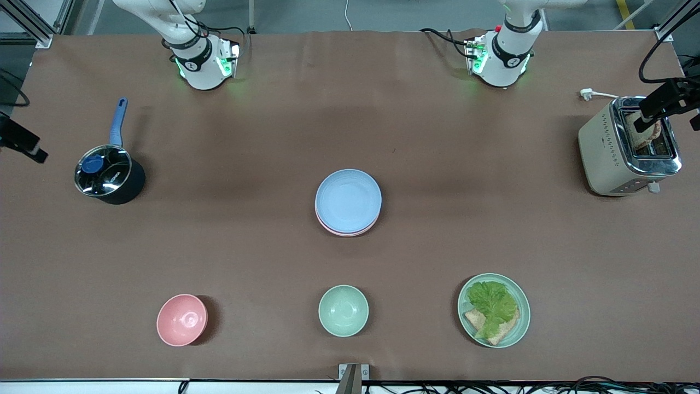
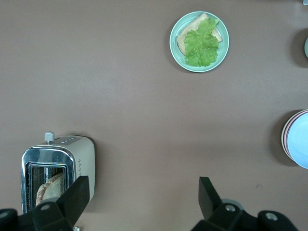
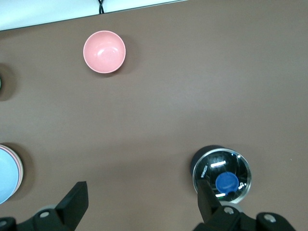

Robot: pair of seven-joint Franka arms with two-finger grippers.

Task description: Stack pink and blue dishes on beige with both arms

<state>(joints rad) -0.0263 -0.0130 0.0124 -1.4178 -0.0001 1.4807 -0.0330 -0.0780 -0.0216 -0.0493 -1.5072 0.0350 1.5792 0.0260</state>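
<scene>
A light blue plate [image 1: 348, 198] lies on top of a pink plate [image 1: 343, 232] at the middle of the table, and the pink rim shows under it. A beige plate's rim can be made out beneath them. The same stack shows at the edge of the left wrist view, with the blue plate [image 2: 300, 140] above the pink rim [image 2: 284, 137], and the blue plate [image 3: 6, 174] also shows in the right wrist view. My left gripper [image 2: 143, 188] hangs open and empty high over bare table between toaster and stack. My right gripper [image 3: 143, 190] hangs open and empty between pot and stack.
A lidded black pot [image 1: 108, 174] with a blue handle stands toward the right arm's end. A toaster [image 1: 628, 145] holding bread stands toward the left arm's end. Nearer the front camera are a pink bowl [image 1: 181, 319], a mint bowl [image 1: 343, 310] and a mint plate [image 1: 522, 314] of lettuce and bread.
</scene>
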